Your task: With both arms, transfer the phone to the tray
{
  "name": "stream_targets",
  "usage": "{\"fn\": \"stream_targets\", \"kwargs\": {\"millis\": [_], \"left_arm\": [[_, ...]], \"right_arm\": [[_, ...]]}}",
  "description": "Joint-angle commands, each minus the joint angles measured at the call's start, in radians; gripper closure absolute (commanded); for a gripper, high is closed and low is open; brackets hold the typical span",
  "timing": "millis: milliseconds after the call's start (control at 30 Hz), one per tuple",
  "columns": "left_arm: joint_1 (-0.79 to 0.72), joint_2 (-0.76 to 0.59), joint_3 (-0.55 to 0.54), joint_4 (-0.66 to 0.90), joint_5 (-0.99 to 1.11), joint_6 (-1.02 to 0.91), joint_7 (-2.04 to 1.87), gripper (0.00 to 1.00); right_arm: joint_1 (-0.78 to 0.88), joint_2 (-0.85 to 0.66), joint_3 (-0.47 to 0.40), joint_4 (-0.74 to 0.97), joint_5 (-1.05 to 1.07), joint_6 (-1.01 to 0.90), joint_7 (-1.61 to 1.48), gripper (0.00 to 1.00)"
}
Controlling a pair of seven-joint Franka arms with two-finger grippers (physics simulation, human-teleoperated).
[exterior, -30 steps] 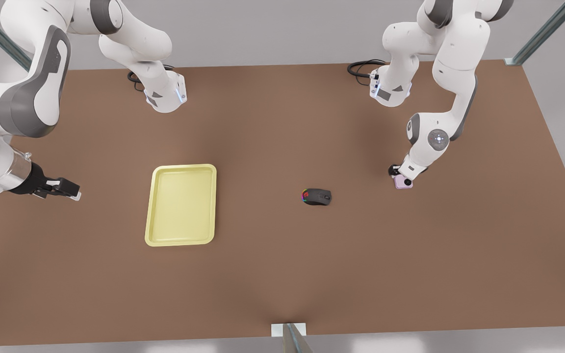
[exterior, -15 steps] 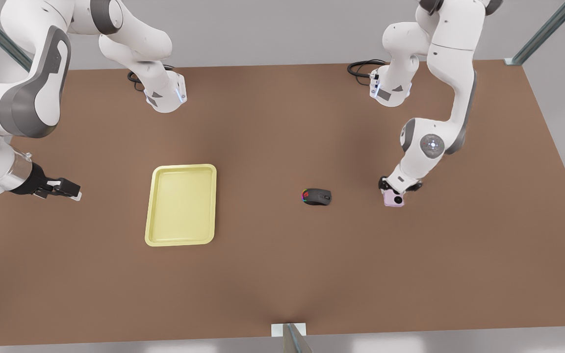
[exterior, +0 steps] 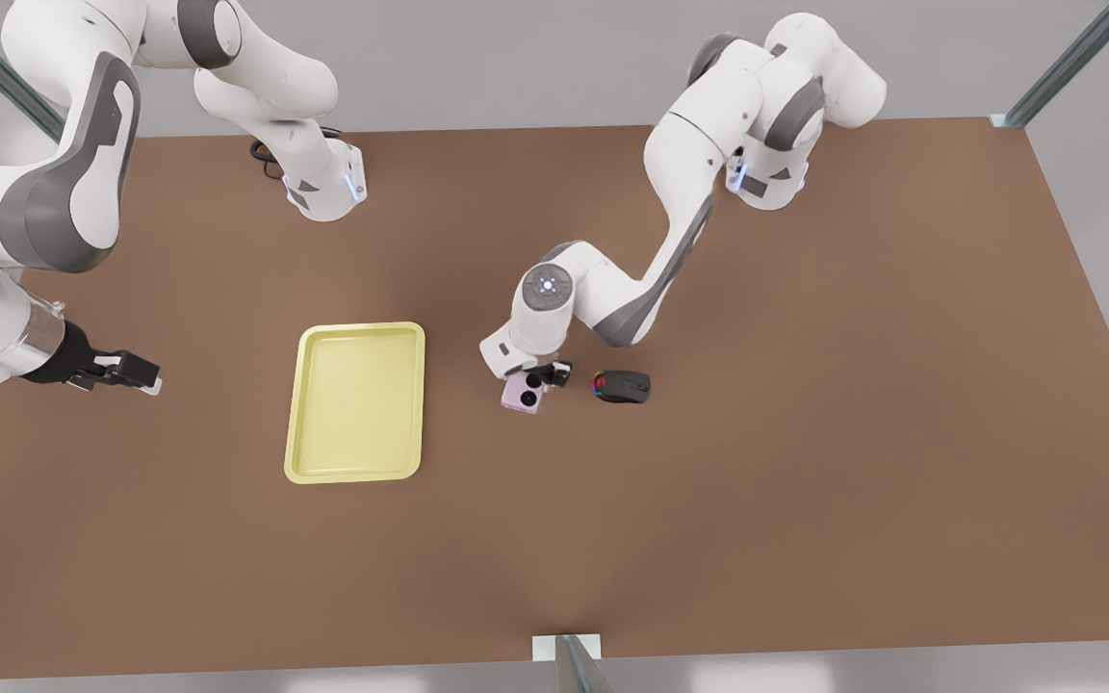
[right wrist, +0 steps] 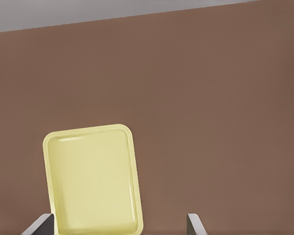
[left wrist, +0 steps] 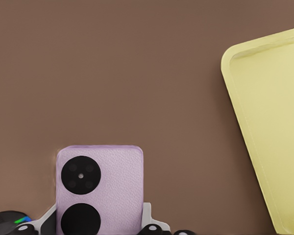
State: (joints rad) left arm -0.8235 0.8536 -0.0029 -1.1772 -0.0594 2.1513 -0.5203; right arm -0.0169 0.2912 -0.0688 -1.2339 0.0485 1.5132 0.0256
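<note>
The left pincer [exterior: 530,377] is clamped on the phone [exterior: 524,393], carrying it between the tray [exterior: 356,402] and the mouse [exterior: 623,386] in the front view. In the left wrist view the phone [left wrist: 99,193] juts out from between the pincer's pale fingers [left wrist: 147,218], with a stretch of bare brown worktop [left wrist: 137,83] separating it from the tray's [left wrist: 272,122] rounded corner. The mouse [left wrist: 9,220] sits just beside the pincer there, a blue-green glint on its black shell.

The right pincer [exterior: 126,372] waits near the edge of the worktop on the front view's left, well apart from the tray, fingers spread. The right wrist view looks between those two grey fingers [right wrist: 39,226] toward the tray [right wrist: 90,178].

The worktop [exterior: 805,462] is a plain matte brown slab with a soft darker patch around its middle. Pale grey walls lie behind it, metal struts cross the far corners, and a small bracket sits at the near edge. Both arm bases stand at the far side, each with a black cable coiled behind.

The phone is pale pink-lilac, nearly square with rounded corners and a faintly grained surface. Two round black circles sit in a line along one side, one of them with a small light dot at its centre.
</note>
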Motion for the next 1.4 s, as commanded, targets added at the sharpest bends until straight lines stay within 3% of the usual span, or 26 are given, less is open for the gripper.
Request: {"fn": "stream_targets", "kwargs": {"millis": [0, 233, 267, 300, 433, 467, 500, 633, 700, 767, 800, 867, 967, 1067, 1167, 1233, 1367], "left_arm": [[-0.016, 0.077, 0.0, 0.083, -0.008, -0.041, -0.418, 0.3], [-0.031, 0.185, 0.001, 0.114, -0.003, -0.014, -0.423, 0.27], [-0.033, 0.188, 0.001, 0.114, -0.003, -0.014, -0.423, 0.21], [-0.032, 0.188, 0.001, 0.114, -0.003, -0.014, -0.423, 0.0], [-0.031, 0.18, 0.001, 0.114, -0.003, -0.03, -0.417, 0.0], [-0.025, 0.148, 0.011, 0.114, -0.003, -0.112, -0.389, 0.0], [0.007, 0.088, 0.023, 0.113, -0.011, -0.227, -0.284, 0.0], [0.51, -0.189, 0.041, 0.113, -0.039, -0.68, 0.288, 0.0], [0.566, -0.34, 0.133, 0.091, -0.031, -0.78, 0.428, 0.0], [0.633, -0.68, 0.067, -0.242, 0.107, -0.67, 0.507, 0.0], [0.642, -0.732, 0.066, -0.272, 0.109, -0.656, 0.507, 0.0], [0.653, -0.723, 0.073, -0.233, 0.11, -0.666, 0.539, 0.0], [0.655, -0.697, 0.086, -0.217, 0.107, -0.665, 0.611, 0.0], [0.655, -0.679, 0.118, -0.219, 0.101, -0.663, 0.595, 0.0], [0.655, -0.68, 0.127, -0.22, 0.101, -0.665, 0.595, 0.0], [0.655, -0.68, 0.135, -0.22, 0.099, -0.665, 0.597, 0.0], [0.652, -0.611, 0.119, -0.193, 0.069, -0.656, 0.634, 0.0]], "right_arm": [[0.0, -0.001, 0.0, 0.001, 0.001, 0.001, 0.0, 0.0], [-0.002, -0.001, 0.0, 0.001, 0.001, 0.001, -0.001, 0.0], [-0.002, -0.001, 0.0, 0.001, 0.001, 0.001, 0.0, 0.0], [0.0, -0.001, 0.0, 0.001, 0.001, 0.001, -0.001, 0.0], [-0.002, -0.004, 0.001, 0.002, 0.001, -0.004, 0.0, 0.0], [0.005, -0.009, 0.004, 0.031, 0.005, -0.001, -0.001, 0.0], [0.005, -0.007, 0.004, 0.056, 0.005, -0.001, -0.001, 0.0], [0.008, -0.004, 0.006, 0.042, -0.025, -0.025, -0.007, 0.0], [0.009, -0.003, 0.006, 0.044, -0.015, -0.068, -0.009, 0.0], [0.116, 0.0, 0.014, 0.005, 0.025, -0.008, 0.066, 0.0], [0.182, 0.014, 0.014, -0.002, 0.042, -0.004, 0.181, 0.0], [0.273, 0.014, 0.017, -0.108, 0.039, 0.1, 0.332, 0.0], [0.422, 0.08, 0.02, -0.114, 0.045, 0.202, 0.614, 0.0], [0.422, 0.1, 0.133, -0.136, 0.03, 0.231, 0.794, 0.0], [0.417, 0.094, 0.156, -0.277, 0.036, 0.419, 0.83, 0.0], [0.413, 0.123, 0.231, -0.328, 0.005, 0.559, 0.892, 0.0], [0.42, 0.214, 0.302, -0.323, -0.141, 0.642, 1.188, 0.0]]}}
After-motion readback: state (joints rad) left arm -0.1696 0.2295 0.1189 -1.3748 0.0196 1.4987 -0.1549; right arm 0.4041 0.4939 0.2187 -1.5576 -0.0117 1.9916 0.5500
